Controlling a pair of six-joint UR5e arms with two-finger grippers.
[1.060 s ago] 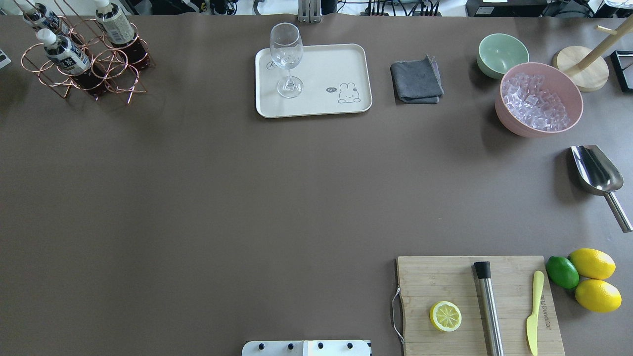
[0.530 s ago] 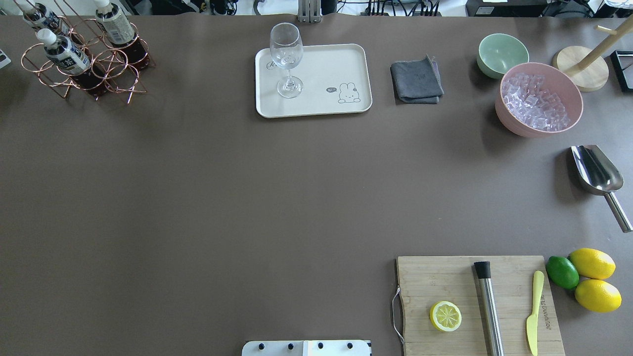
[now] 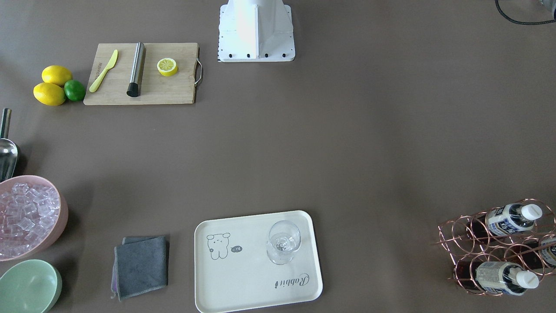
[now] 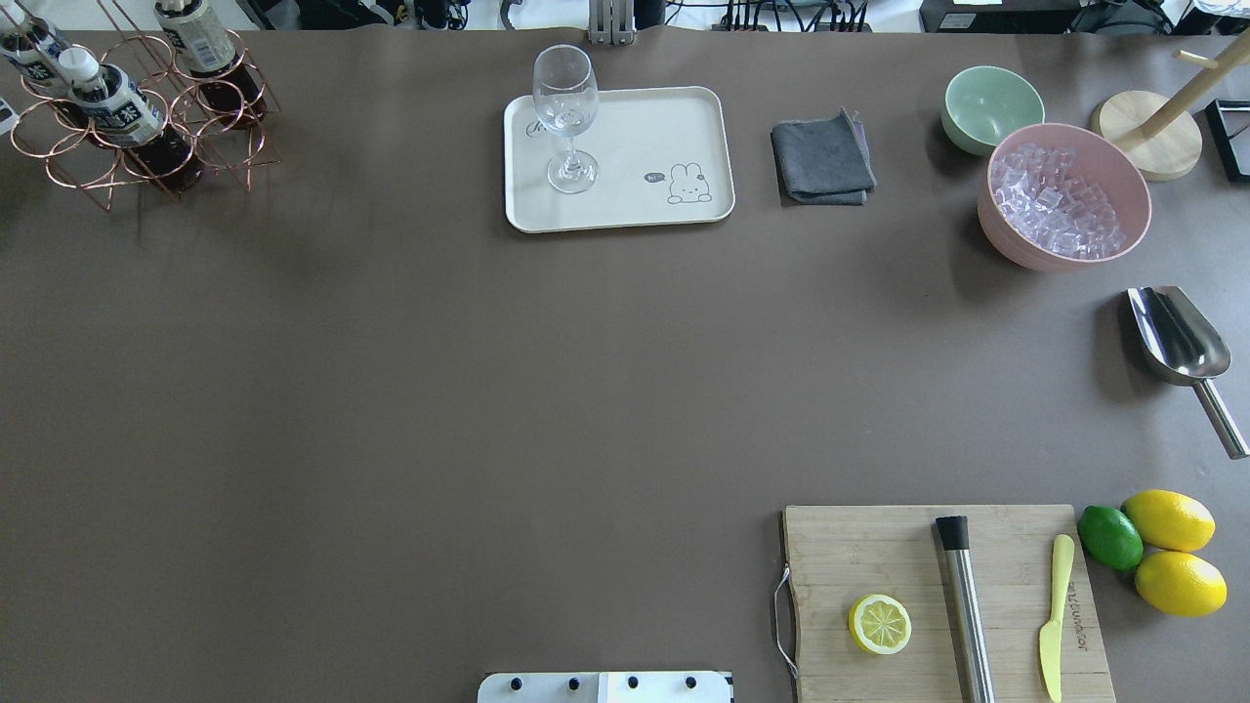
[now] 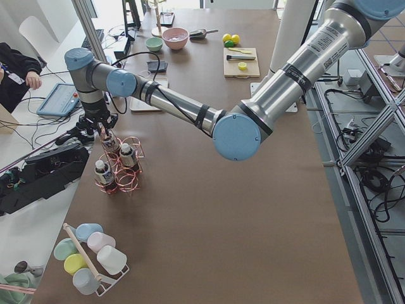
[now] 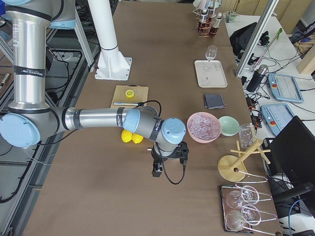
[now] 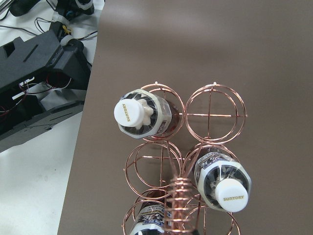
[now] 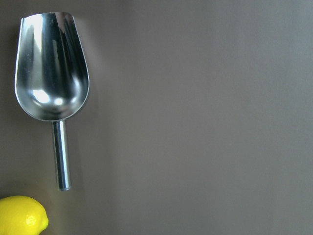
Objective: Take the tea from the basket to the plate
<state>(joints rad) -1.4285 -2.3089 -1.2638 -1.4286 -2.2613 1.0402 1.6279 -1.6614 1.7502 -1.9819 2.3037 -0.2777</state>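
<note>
Hanging over the basket (image 7: 179,200)

The left gripper (image 5: 102,126) and the right gripper (image 6: 157,169) are looking tiny: open or closed, I cannot tell. The tea (image 7: 133,113) is standing in the basket, cap pointing up. The plate (image 4: 635,137) is sitting far off.

Three capped tea bottles (image 7: 142,115) stand in the copper wire basket (image 7: 178,205), far left corner. Cream plate (image 4: 635,127) lies flat, far centre.

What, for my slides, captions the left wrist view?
Looking down on tea bottles standing in the copper wire basket.
</note>
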